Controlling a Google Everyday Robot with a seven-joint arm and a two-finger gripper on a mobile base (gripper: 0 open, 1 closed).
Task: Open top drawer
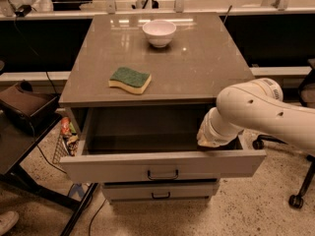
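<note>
The top drawer (118, 168) stands pulled well out of the grey cabinet, its deep box showing dark and bare inside. Its small black bar handle (163, 174) sits at the centre of the wide front. My white arm comes in from the right, and my gripper (209, 141) reaches down into the right end of the open drawer, behind the front panel. The fingertips show at the wrist's lower end. A shorter drawer front (160, 191) with a like handle sits shut below.
A green and yellow sponge (130, 79) and a white bowl (159, 32) sit on the cabinet top (206, 68). A dark side table (19, 146) stands at the left. A wire rack with packets (66, 136) hangs on the cabinet's left side. Chair casters (295, 200) are at the right.
</note>
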